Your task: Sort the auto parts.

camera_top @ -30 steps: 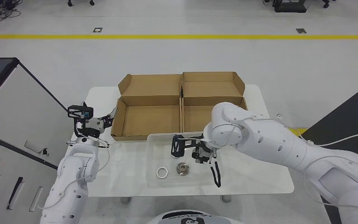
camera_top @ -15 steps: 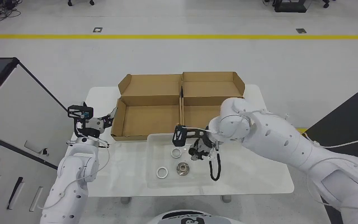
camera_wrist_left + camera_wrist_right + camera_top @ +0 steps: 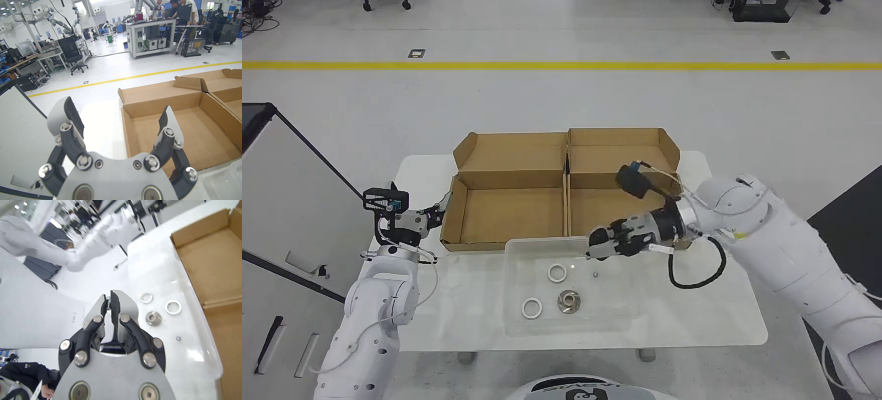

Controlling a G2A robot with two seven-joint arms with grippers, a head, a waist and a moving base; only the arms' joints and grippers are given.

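The right gripper (image 3: 108,295) pinches a small threaded bolt (image 3: 108,303) at its very fingertips above the clear tray (image 3: 191,351), just beside the cardboard boxes (image 3: 211,256), so a jolt could let it slip out and fall, while the left gripper (image 3: 117,106) hangs spread open.

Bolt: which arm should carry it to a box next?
Right. The right gripper is shut on the bolt, at the tray's far rim beside the right-hand box. The left gripper is open and empty, off by the other box's outer wall, away from the tray.
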